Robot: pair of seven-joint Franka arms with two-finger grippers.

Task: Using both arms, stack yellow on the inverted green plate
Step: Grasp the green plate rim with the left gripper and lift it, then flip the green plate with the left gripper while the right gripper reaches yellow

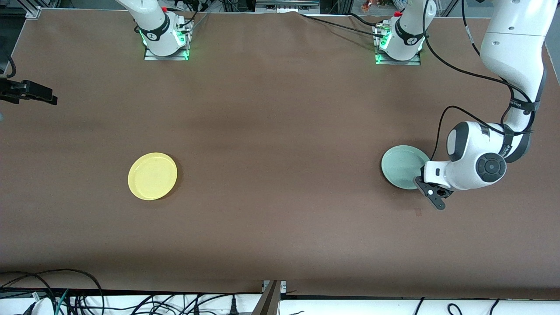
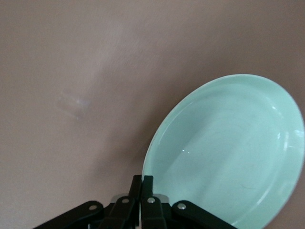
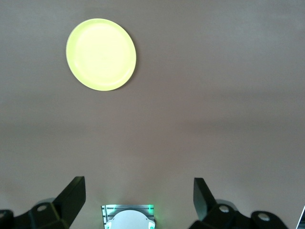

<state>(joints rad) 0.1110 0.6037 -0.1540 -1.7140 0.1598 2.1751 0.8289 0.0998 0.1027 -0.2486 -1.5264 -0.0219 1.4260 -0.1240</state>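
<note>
The pale mint-green plate (image 1: 402, 166) lies hollow side up near the left arm's end of the table. My left gripper (image 1: 423, 181) is shut on its rim, on the edge nearer the front camera. The left wrist view shows the fingers (image 2: 147, 183) pinched together on the rim of the green plate (image 2: 228, 152). I cannot tell whether the plate is lifted off the table. The bright yellow plate (image 1: 152, 176) lies hollow side up toward the right arm's end. My right gripper (image 3: 138, 185) is open and empty, high over the table, with the yellow plate (image 3: 101, 54) in its view.
The two arm bases (image 1: 166, 39) (image 1: 398, 43) stand along the table's edge farthest from the front camera. My black right gripper (image 1: 26, 92) juts in at the right arm's end. Cables (image 1: 65, 297) lie off the table's near edge.
</note>
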